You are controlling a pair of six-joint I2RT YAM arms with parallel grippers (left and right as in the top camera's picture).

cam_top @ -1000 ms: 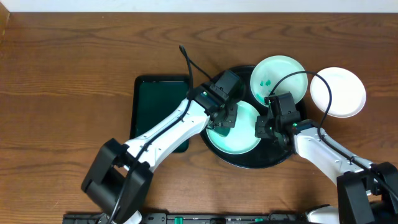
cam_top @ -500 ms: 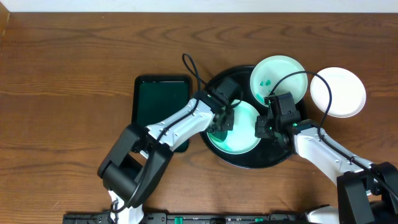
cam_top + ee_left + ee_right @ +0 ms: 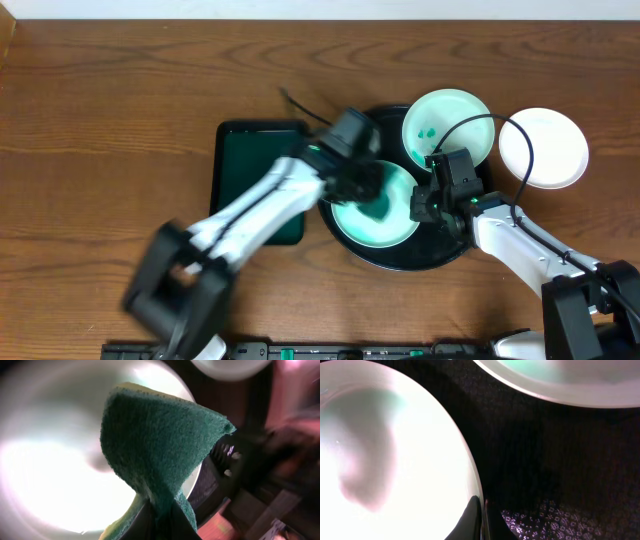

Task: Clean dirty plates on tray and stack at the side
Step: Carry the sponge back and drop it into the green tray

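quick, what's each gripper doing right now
left gripper: closed, holding the green sponge
right gripper: closed, pinching the rim of the plate

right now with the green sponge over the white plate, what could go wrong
The right gripper pinches only the thin rim of the round white plate, so a hard push from the green sponge could slip it loose.
The left gripper holding that sponge is close to the right one; a wide stroke might hit it.
A shoved plate could bump the green-smeared white plate on the round black tray.
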